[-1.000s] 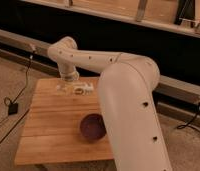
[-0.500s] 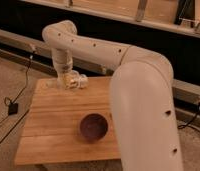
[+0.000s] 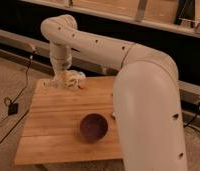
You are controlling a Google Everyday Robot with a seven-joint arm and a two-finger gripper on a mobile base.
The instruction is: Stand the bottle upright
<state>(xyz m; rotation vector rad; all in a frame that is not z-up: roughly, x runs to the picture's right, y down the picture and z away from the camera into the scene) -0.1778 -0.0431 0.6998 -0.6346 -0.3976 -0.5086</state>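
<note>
The bottle [image 3: 73, 78] is small and pale cream. It is held tilted on its side at the back left of the wooden table [image 3: 53, 130], well above the boards. My gripper [image 3: 64, 80] hangs down from the white arm's wrist [image 3: 60, 60] and is shut on the bottle's left end. The bottle's right end sticks out past the fingers. The arm loops up from the lower right, over the table, and comes down at the far left corner.
A dark purple bowl [image 3: 94, 126] stands near the table's front middle. A small white piece [image 3: 112, 115] peeks out beside the big arm link [image 3: 148, 110], which covers the table's right side. Cables [image 3: 13, 107] lie on the floor at left. A dark rail wall runs behind.
The arm's upper links have swung higher and nearer the camera. The gripper stays at the back left corner with the bottle in it, shifted slightly.
</note>
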